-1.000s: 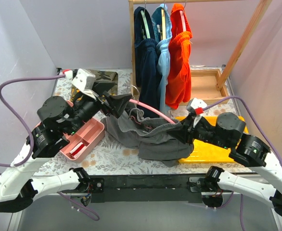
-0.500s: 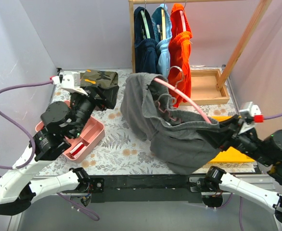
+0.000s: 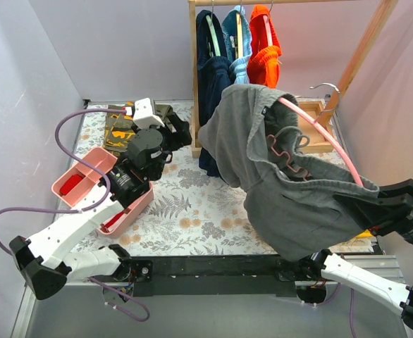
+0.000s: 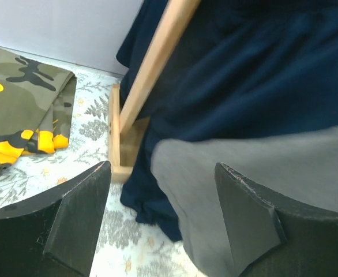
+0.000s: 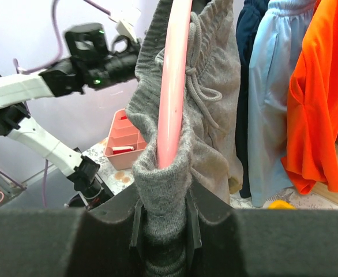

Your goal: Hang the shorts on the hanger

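Observation:
The dark grey shorts (image 3: 277, 176) hang draped over the pink hanger (image 3: 326, 137), lifted above the table; its metal hook (image 3: 326, 88) points up beside the rack. My right gripper (image 3: 386, 208) is shut on the hanger's lower end through the shorts' fabric. In the right wrist view the pink hanger arch (image 5: 172, 86) runs up out of my gripper (image 5: 164, 213), wrapped in the shorts (image 5: 215, 115). My left gripper (image 3: 182, 130) is open and empty by the rack's left post. In its wrist view the gripper (image 4: 163, 213) faces a fold of the shorts (image 4: 261, 167).
A wooden rack (image 3: 194, 70) at the back holds navy (image 3: 213, 84), light blue (image 3: 238, 42) and orange (image 3: 263, 49) garments. A camouflage garment (image 3: 118, 123) lies back left. A pink tray (image 3: 87, 176) sits left. A wooden tray (image 3: 309, 130) sits back right.
My right arm has raised the hanger with the shorts up and to the right. My left gripper has moved down by the rack post.

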You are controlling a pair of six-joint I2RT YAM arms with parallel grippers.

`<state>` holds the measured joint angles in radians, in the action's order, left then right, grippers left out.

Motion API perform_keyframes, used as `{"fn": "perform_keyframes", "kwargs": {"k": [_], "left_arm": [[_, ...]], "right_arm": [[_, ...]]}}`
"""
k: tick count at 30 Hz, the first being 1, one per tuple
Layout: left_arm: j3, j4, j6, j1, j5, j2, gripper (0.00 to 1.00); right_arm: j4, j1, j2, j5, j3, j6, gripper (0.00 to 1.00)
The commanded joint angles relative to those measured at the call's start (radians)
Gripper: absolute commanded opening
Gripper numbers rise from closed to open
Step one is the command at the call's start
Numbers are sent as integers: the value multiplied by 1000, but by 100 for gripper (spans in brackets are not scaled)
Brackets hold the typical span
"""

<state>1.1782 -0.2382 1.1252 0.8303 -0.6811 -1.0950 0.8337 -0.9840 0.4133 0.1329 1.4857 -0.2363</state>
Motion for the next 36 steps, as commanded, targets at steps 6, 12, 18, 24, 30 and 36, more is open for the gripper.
{"fn": "perform_keyframes", "kwargs": {"k": [6, 12, 18, 24, 30, 36], "left_arm": [[26, 194, 65, -111, 235, -129, 76], [-12, 295, 88, -115, 446, -167, 77], [-54, 300, 125, -111, 679, -158, 74], [-103, 323, 154, -36, 787, -138, 70], [-106, 375, 154, 110, 741, -172, 70], [-45, 439, 130, 194, 695, -253, 70]], "right_arm": [[-65, -7, -13, -27, 156, -34, 1], [-31, -5, -1, -58, 225, -44, 1], [-41, -5, -5, -73, 226, -54, 1], [-73, -5, -16, -30, 193, -55, 1], [-87, -4, -16, 33, 174, -61, 1], [-93, -2, -22, 112, 160, -54, 1]]}}
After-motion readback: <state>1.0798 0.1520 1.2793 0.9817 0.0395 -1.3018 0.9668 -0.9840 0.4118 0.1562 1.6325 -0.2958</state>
